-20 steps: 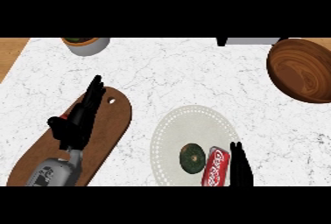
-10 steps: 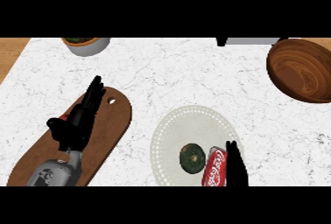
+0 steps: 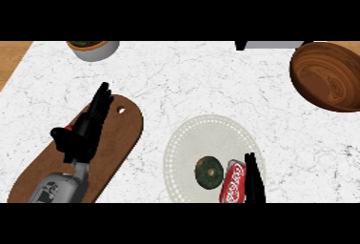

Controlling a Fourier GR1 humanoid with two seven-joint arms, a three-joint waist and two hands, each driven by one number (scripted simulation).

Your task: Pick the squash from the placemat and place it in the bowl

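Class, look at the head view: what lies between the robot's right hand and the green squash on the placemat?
In the head view, a red soda can lies between the right hand and the squash.

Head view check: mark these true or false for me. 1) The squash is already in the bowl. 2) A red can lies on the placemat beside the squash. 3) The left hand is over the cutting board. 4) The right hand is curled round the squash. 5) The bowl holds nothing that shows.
1) False. The squash lies on the placemat; the bowl is far off at the upper right.
2) True. The can lies just right of the squash.
3) True. The left hand, fingers straight, is over the cutting board.
4) False. The right hand shows straight fingers right of the can, apart from the squash.
5) True.
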